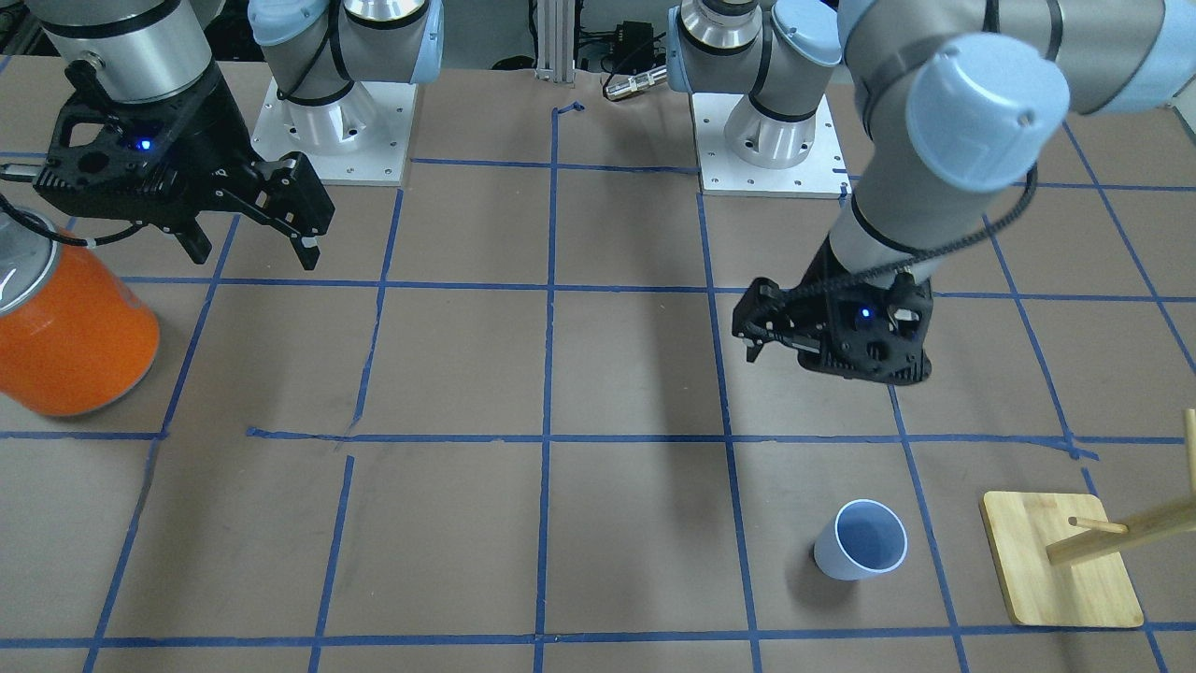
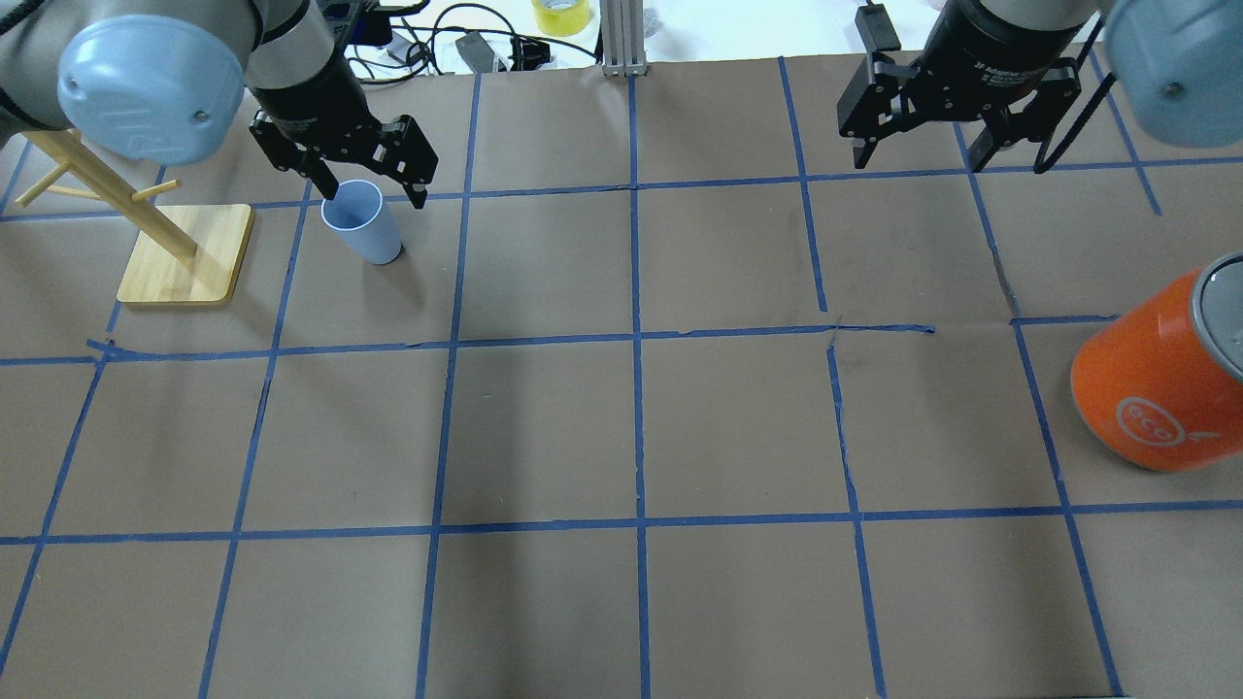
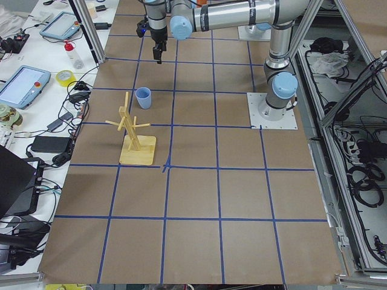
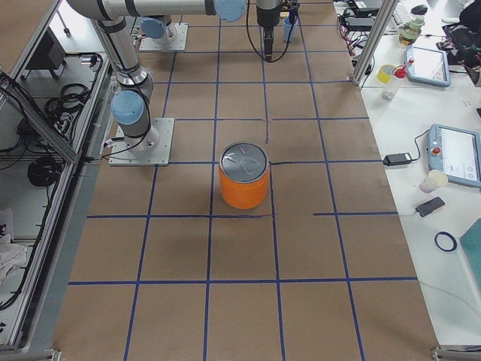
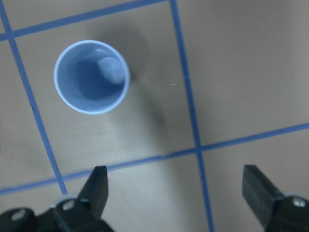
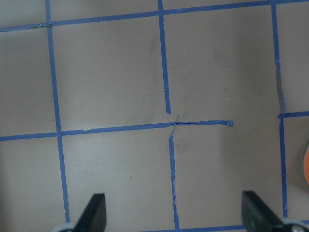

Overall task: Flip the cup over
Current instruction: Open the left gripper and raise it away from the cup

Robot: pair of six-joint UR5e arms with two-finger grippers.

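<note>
The pale blue cup [image 1: 860,539] stands upright, mouth up, on the brown table; it also shows in the overhead view [image 2: 361,221] and in the left wrist view [image 5: 91,77]. My left gripper [image 2: 374,194] is open and empty. It hangs above the table just behind the cup, nearer the robot, and does not touch it. In the left wrist view the cup lies up and left of the open left gripper [image 5: 176,193]. My right gripper [image 2: 918,155] is open and empty, far away over the table's other side, and its wrist view [image 6: 175,215] shows bare table and the edge of the orange can.
A large orange can [image 2: 1160,379] with a silver top stands on the robot's right side, also visible from the front [image 1: 65,327]. A wooden peg rack on a square base [image 2: 184,257] stands just outside the cup. Blue tape lines grid the table.
</note>
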